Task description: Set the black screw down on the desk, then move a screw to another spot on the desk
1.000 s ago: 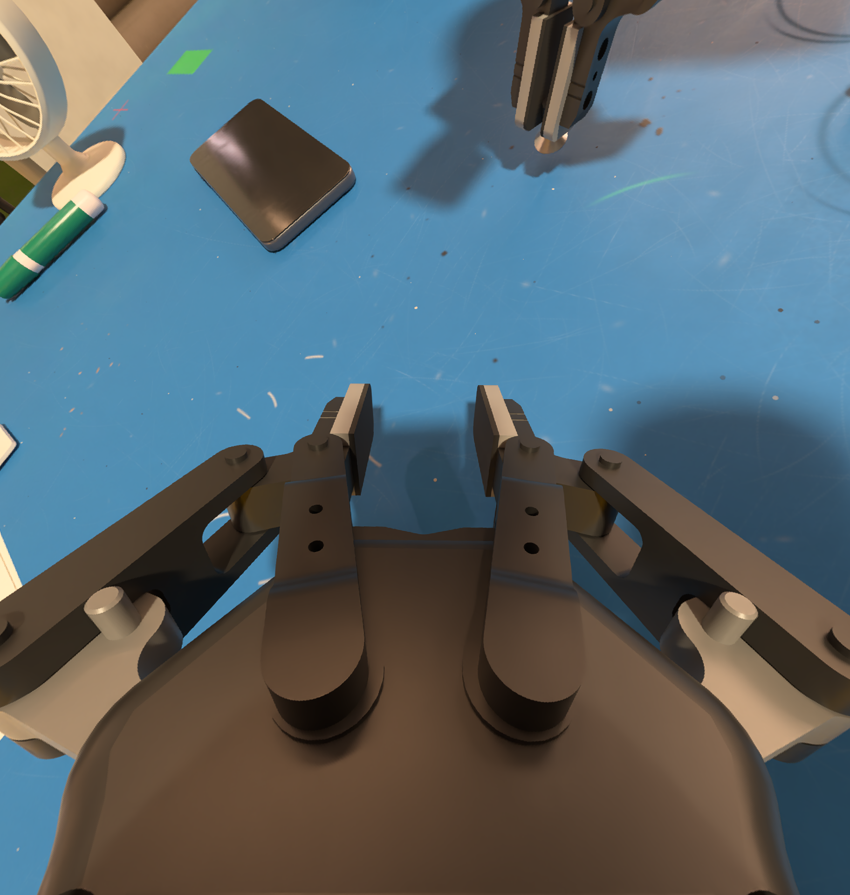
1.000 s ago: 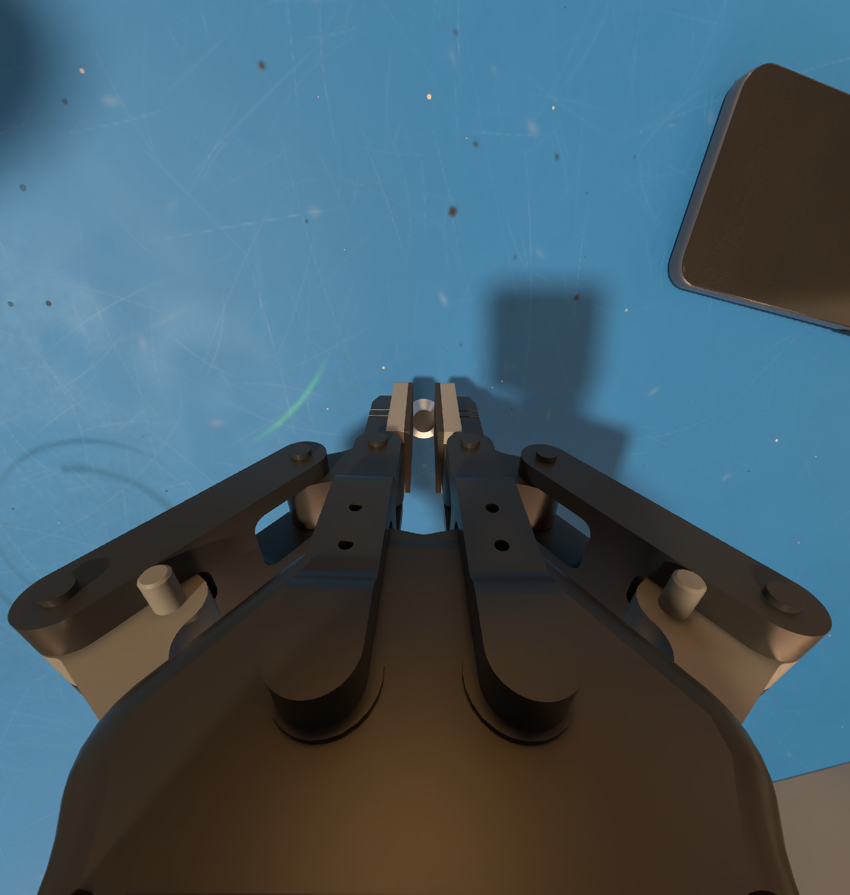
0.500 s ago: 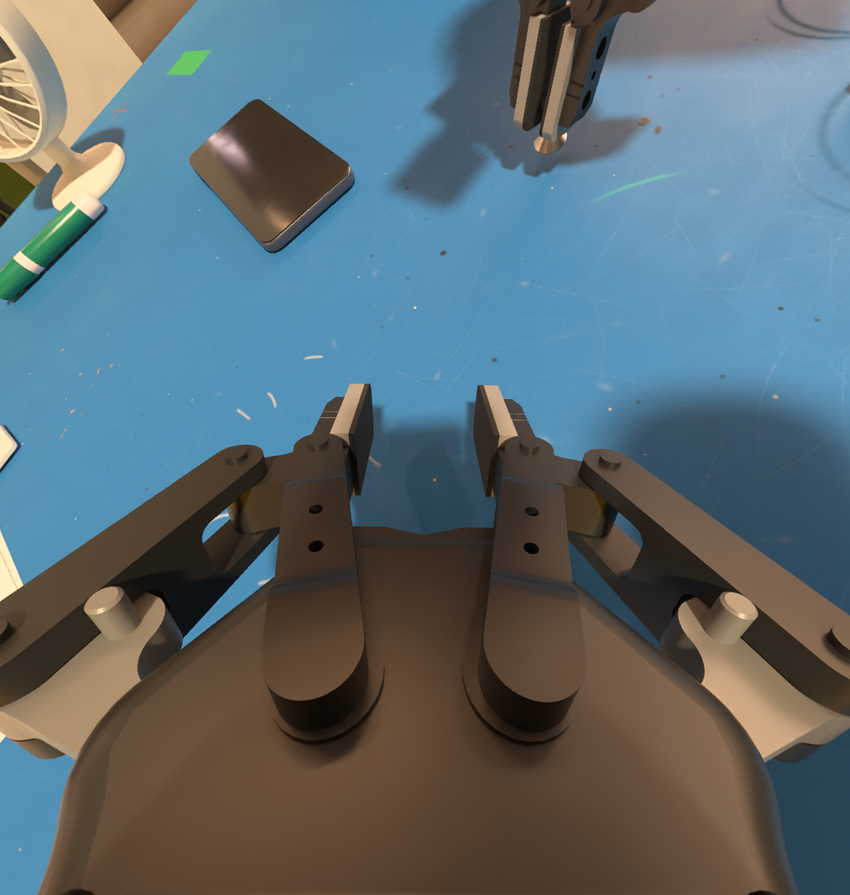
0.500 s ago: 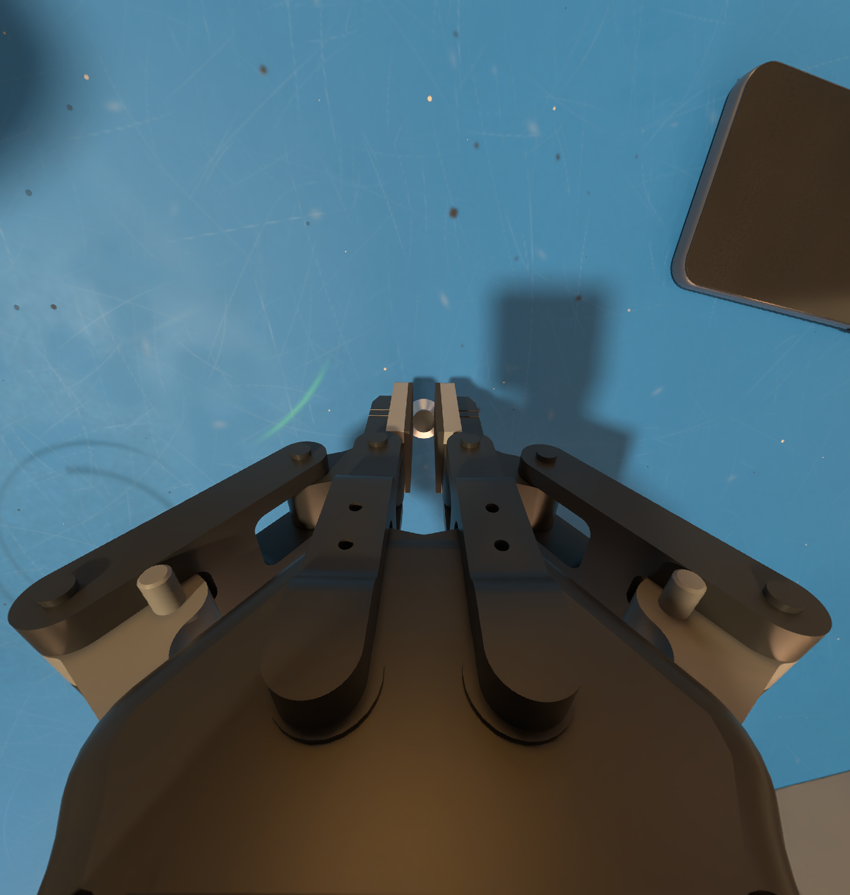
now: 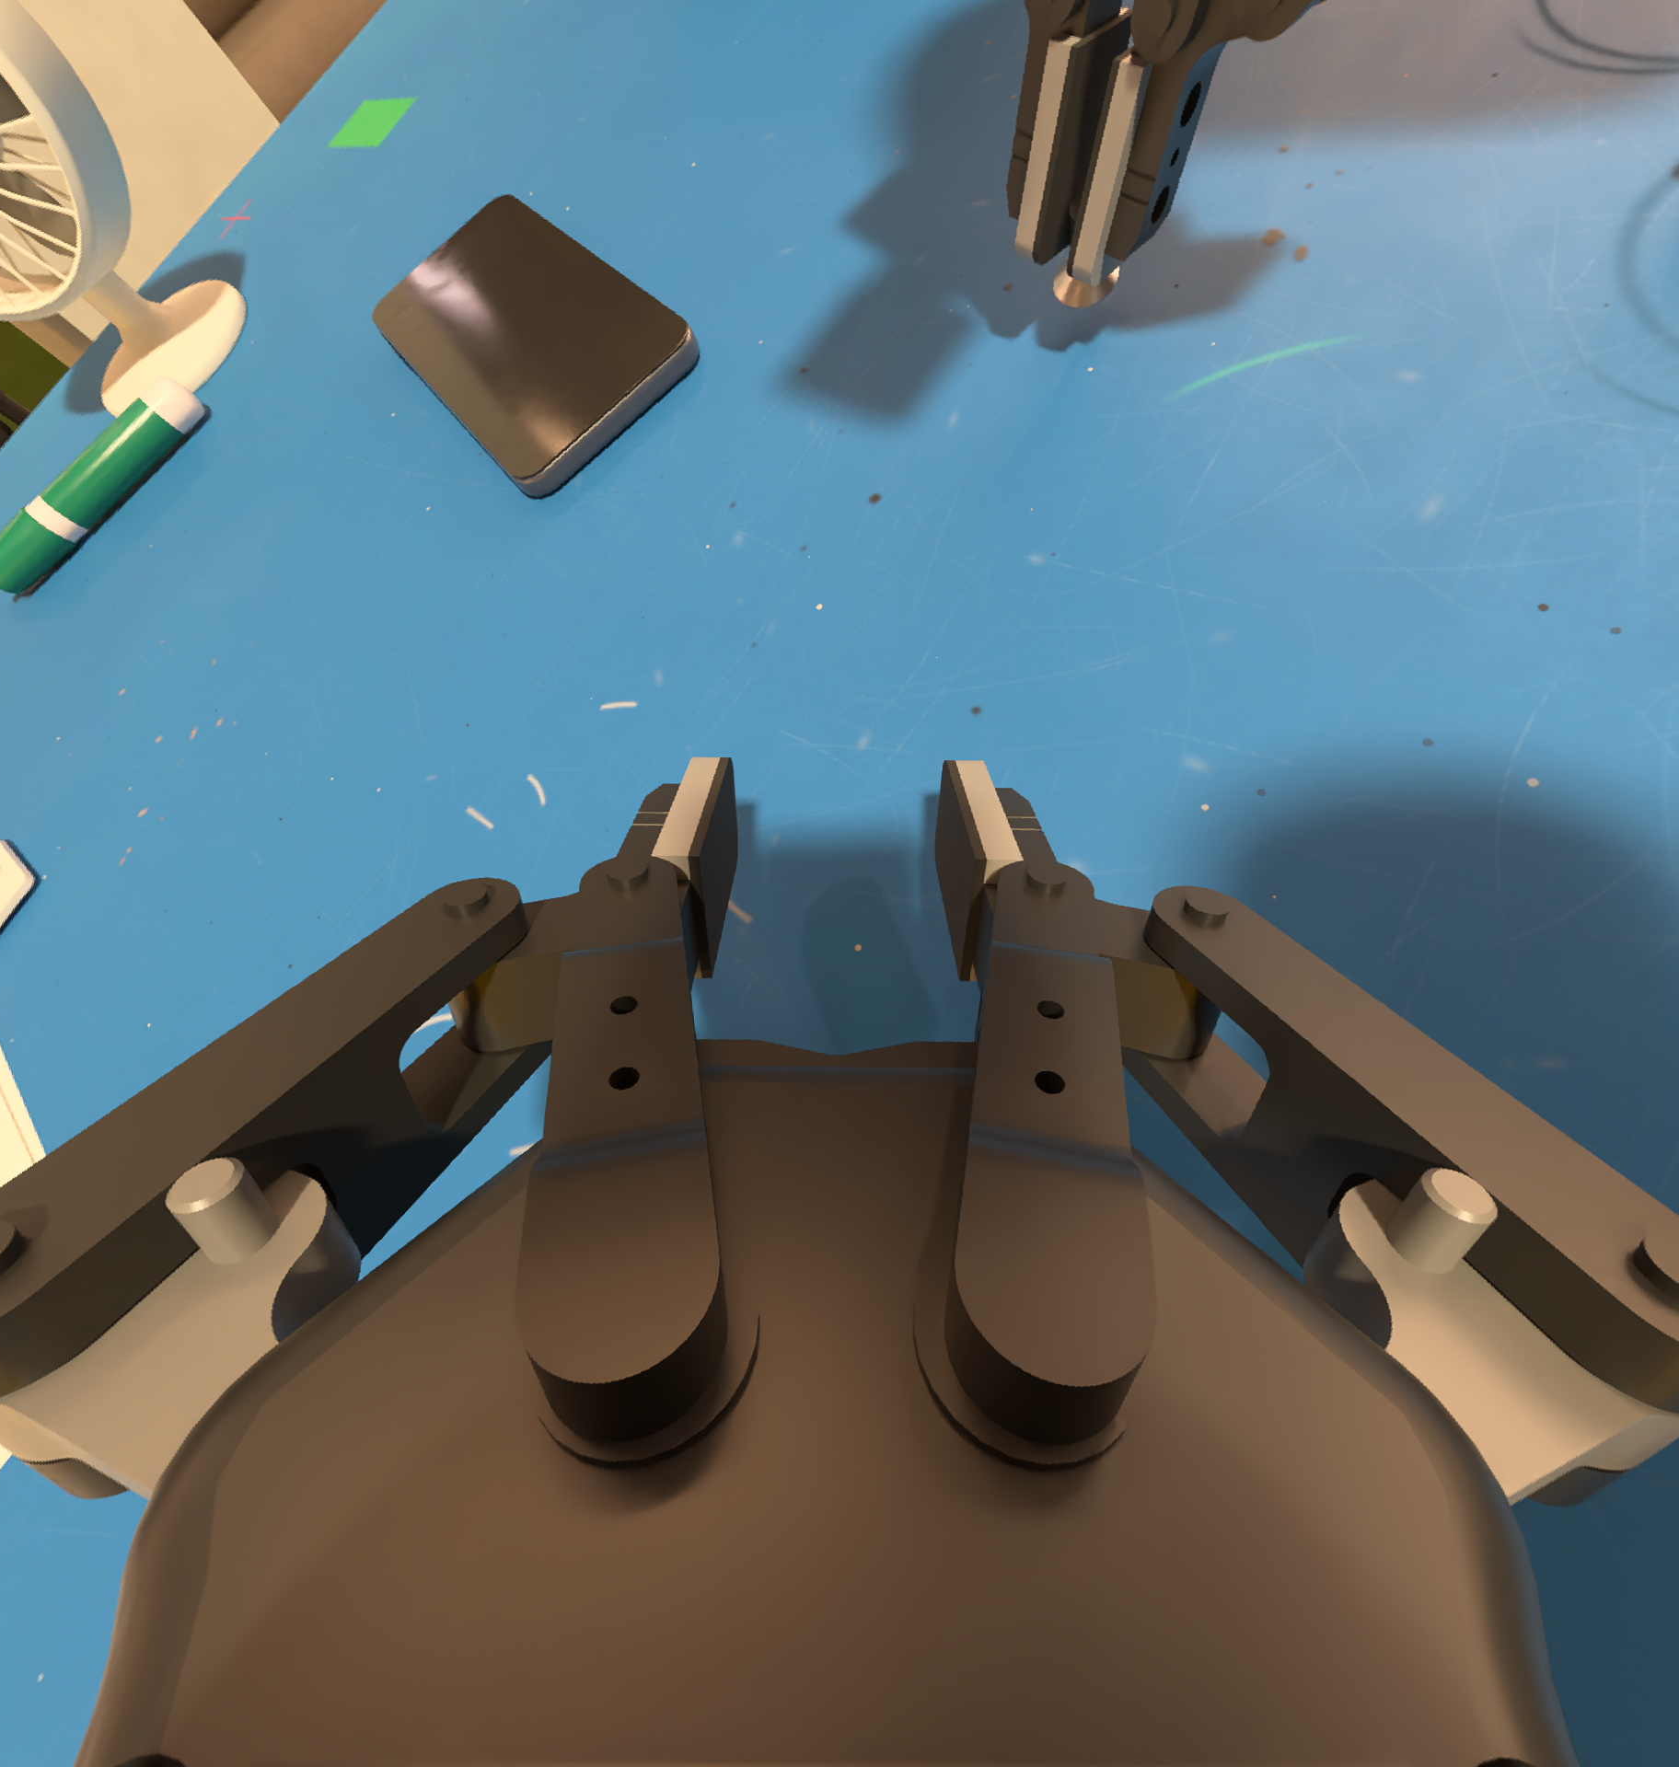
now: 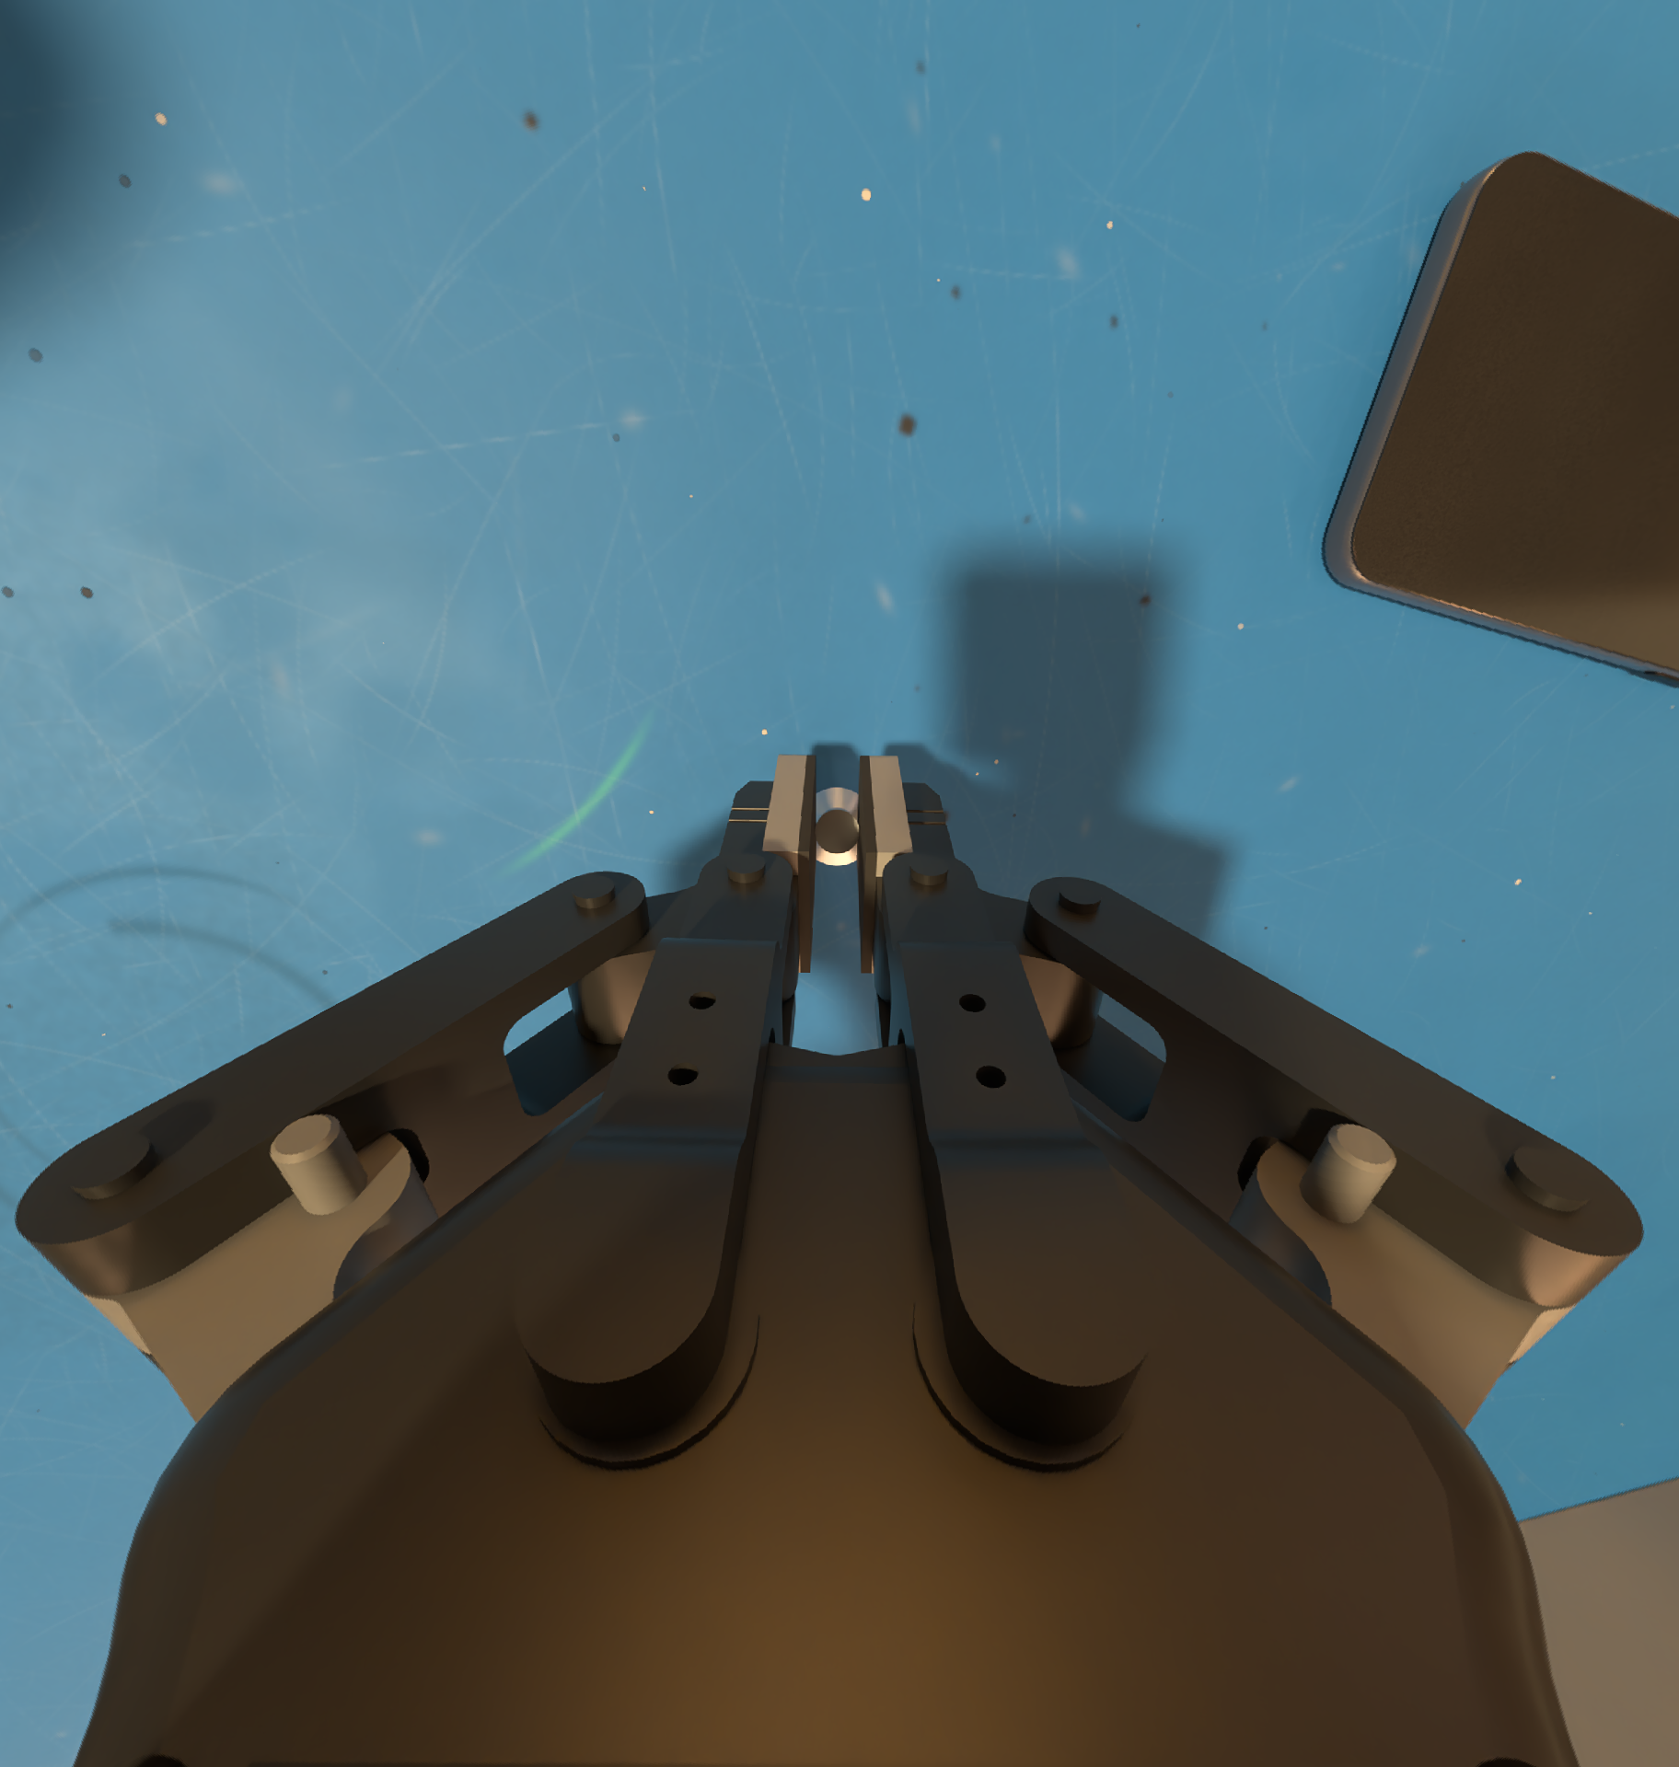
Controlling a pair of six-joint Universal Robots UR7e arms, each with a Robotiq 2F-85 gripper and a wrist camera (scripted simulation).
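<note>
Fingers of the right gripper (image 6: pixel 837 813) are clamped on a small silver metal screw (image 6: pixel 835 830), its round head poking out just past the fingertips, close above the scratched blue desk (image 6: pixel 434 478). Off to its right lies a flat dark square pad (image 6: pixel 1562 430). Well apart, the left gripper (image 5: pixel 836 813) hangs with its fingers spread and nothing between them; a green marker with white cap (image 5: pixel 90 483) lies far to its left.

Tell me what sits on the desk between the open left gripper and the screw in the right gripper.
Left wrist view: only bare blue desk between the left gripper and the screw that the right gripper holds.
</note>
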